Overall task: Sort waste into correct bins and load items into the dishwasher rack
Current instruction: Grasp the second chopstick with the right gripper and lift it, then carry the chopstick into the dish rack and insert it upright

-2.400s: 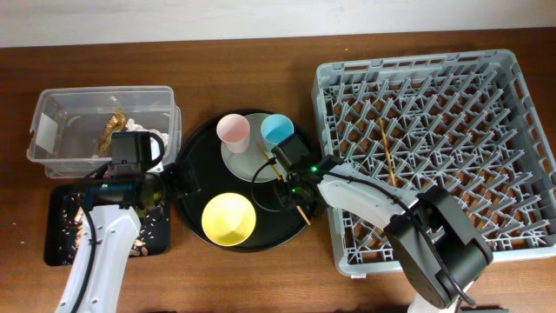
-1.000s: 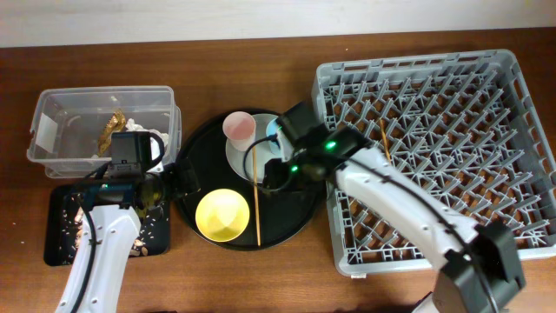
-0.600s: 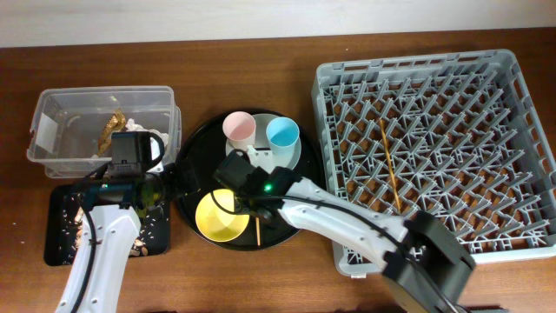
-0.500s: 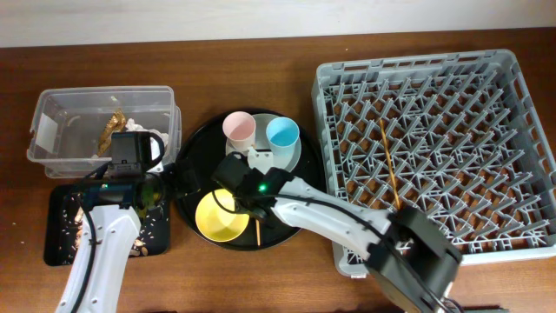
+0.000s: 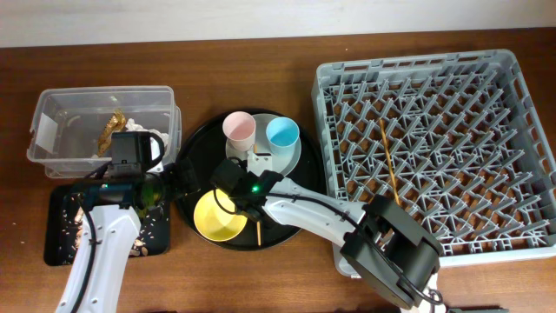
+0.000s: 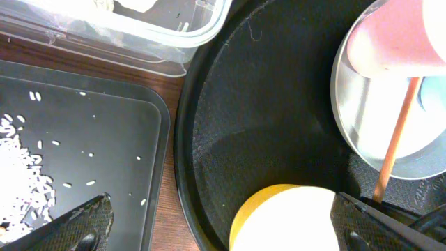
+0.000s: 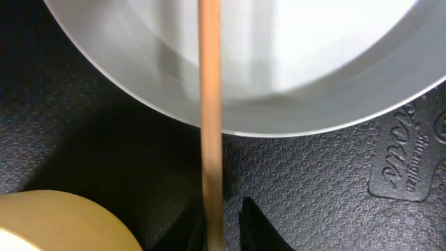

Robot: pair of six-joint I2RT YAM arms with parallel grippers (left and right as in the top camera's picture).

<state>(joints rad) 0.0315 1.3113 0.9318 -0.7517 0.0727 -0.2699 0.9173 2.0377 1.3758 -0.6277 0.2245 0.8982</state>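
Shifted frame-left across the tray, right gripper straddles the chopstick at lower centre, jaws slightly apart; next: clamp, carry to rack.

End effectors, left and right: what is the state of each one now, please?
Left end effector: open, holding nothing.
Right end effector: fingers either side of the chopstick; whether it grips cannot be told.
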